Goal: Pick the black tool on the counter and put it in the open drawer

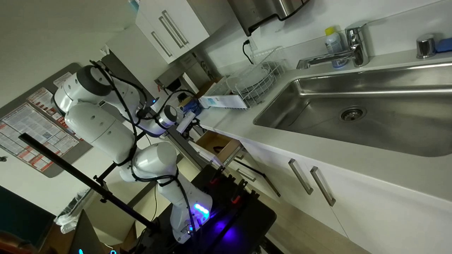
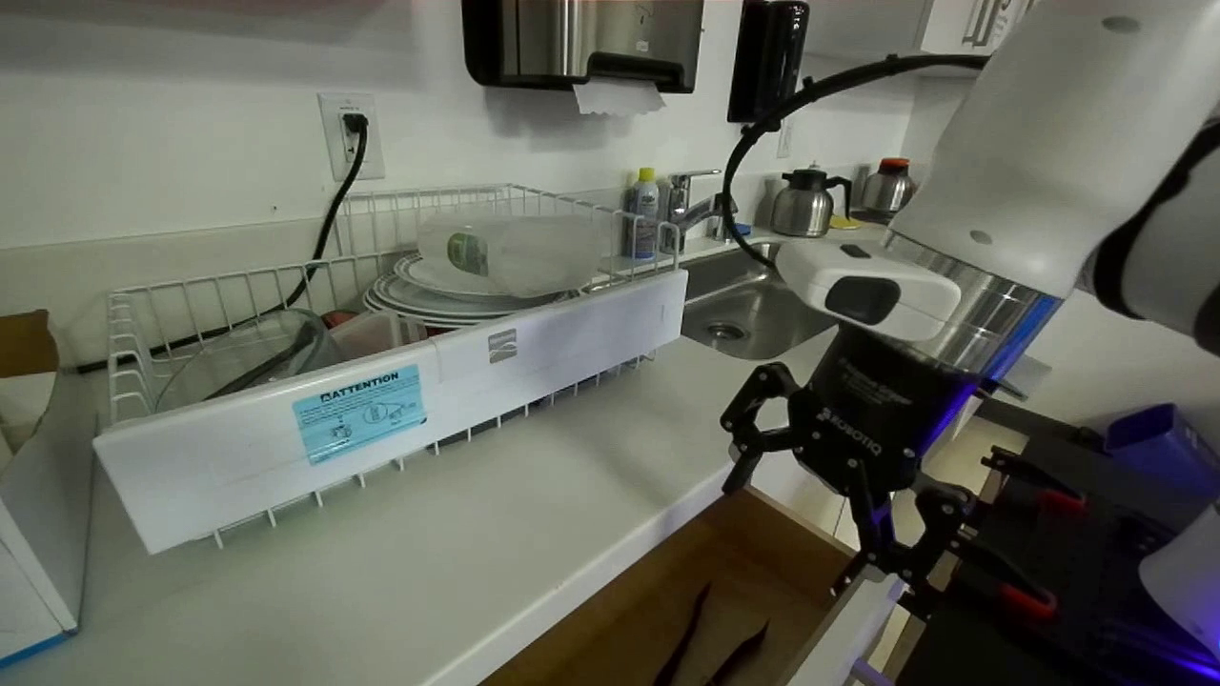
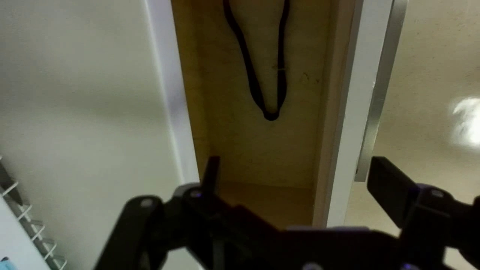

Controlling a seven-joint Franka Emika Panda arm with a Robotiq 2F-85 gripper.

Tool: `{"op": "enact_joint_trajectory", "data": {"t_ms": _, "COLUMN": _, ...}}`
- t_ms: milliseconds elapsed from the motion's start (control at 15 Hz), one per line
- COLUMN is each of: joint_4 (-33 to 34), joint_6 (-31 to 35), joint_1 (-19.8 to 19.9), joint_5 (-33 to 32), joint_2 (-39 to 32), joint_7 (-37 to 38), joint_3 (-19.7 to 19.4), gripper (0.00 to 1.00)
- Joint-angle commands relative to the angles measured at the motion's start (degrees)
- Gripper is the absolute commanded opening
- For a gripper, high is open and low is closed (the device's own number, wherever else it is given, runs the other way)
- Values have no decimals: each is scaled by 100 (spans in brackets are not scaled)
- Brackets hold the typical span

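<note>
Looks nearly done: black tongs (image 3: 282,84), apparently, down in dim drawer (image 3: 262,153), near wide, empty claw (image 3: 296,162). Should only need backing off.

Black tongs (image 3: 282,77), V-shaped, lying inside open, wood-bottomed drawer (image 3: 262,153) below white counter (image 3: 93,112).

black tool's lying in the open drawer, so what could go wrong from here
If the open gripper lowers here, it might strike the drawer front; in the wrist view one finger appears beyond that edge.
The black tool seems to lie loose in the drawer, so a hard shove shut might slide it around.
Swinging over the counter, the gripper might bump the dish rack holding plates.
</note>
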State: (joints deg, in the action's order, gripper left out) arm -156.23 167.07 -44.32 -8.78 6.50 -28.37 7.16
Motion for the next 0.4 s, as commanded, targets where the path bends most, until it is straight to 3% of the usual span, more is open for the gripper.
{"op": "enact_joint_trajectory", "data": {"t_ms": 0, "joint_4": -185, "joint_6": -453, "joint_1": -165, "joint_5": 429, "joint_2": 578, "joint_7": -181, "joint_3": -49, "gripper": 100}}
{"op": "enact_joint_trajectory", "data": {"t_ms": 67, "joint_4": -179, "joint_6": -559, "joint_1": 48, "joint_5": 543, "joint_2": 635, "joint_7": -211, "joint_3": 187, "gripper": 100}}
{"op": "enact_joint_trajectory", "data": {"t_ms": 333, "joint_4": -200, "joint_6": -828, "joint_1": 116, "joint_5": 583, "joint_2": 850, "joint_7": -178, "joint_3": 247, "gripper": 100}}
